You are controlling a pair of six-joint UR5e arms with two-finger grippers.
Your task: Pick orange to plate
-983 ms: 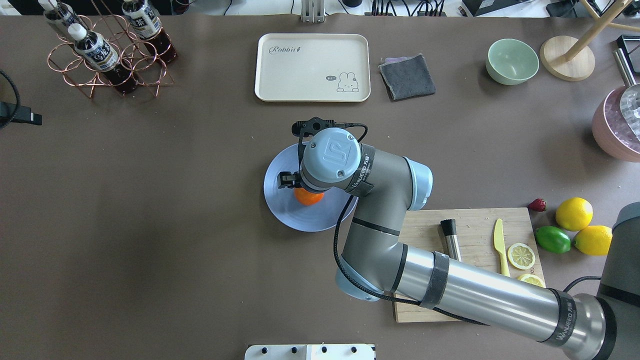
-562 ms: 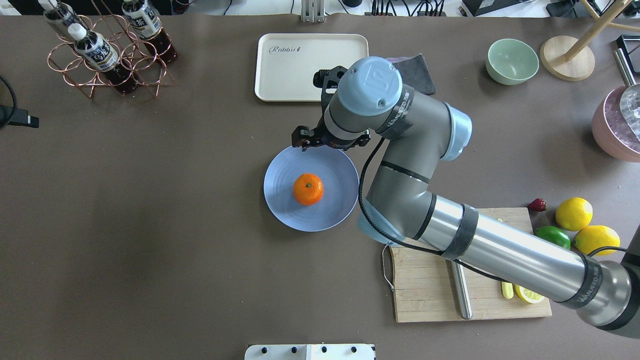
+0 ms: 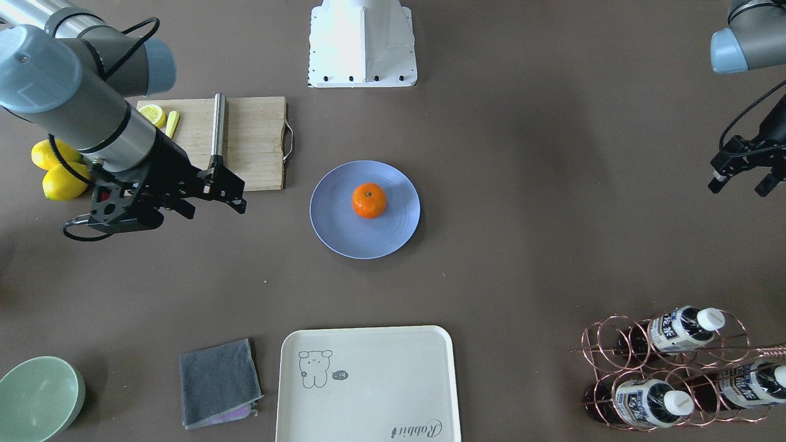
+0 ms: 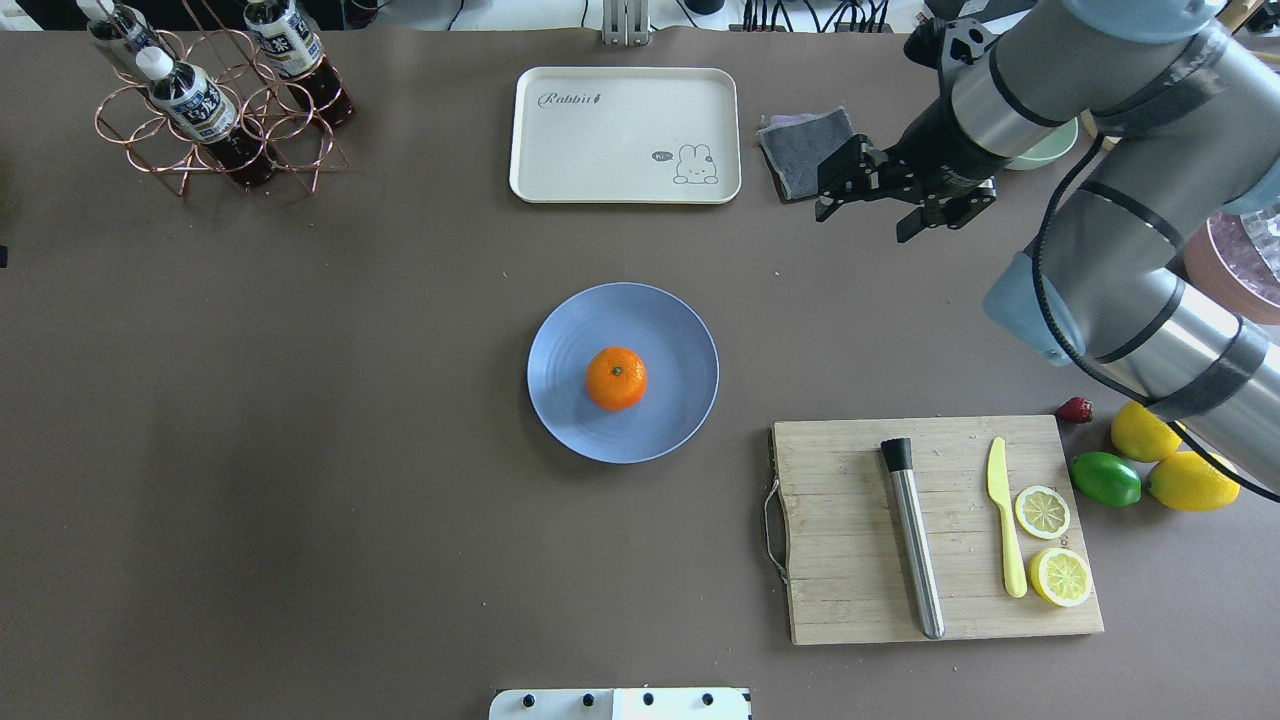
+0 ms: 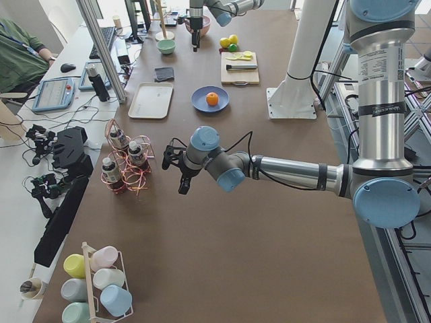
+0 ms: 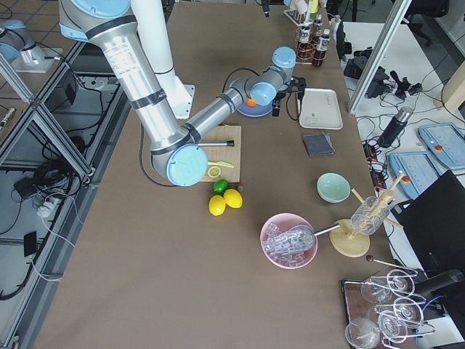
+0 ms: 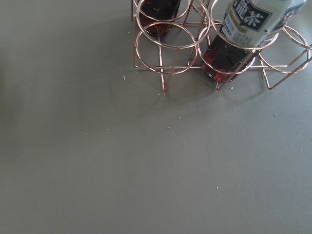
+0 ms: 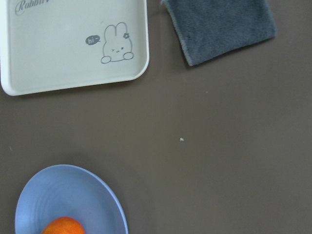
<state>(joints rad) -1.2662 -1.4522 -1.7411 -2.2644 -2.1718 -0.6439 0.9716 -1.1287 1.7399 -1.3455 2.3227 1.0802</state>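
The orange [image 4: 616, 378] rests on the round light-blue plate [image 4: 668, 325] at the table's middle, free of any gripper; the front view shows the orange [image 3: 369, 201] on the plate [image 3: 344, 230] too. My right gripper [image 4: 862, 222] hangs open and empty high above the table, to the plate's far right beside the grey cloth, also visible as the right gripper [image 3: 214, 207]. The right wrist view catches the plate [image 8: 83, 195] and the orange's top [image 8: 61, 226] at its bottom left. My left gripper [image 3: 737, 186] is open and empty near the bottle rack.
A cutting board [image 4: 850, 520] carries a muddler [image 4: 912, 540], a yellow knife and lemon slices. Lemons [image 4: 1190, 480], a lime and a strawberry lie to its right. The cream tray [image 4: 625, 135], grey cloth [image 4: 795, 150], bottle rack [image 4: 215, 110] and a green bowl line the far side.
The right gripper was down over the orange on the plate, then lifted off and swung to the far right by the cloth. The orange stayed on the plate.
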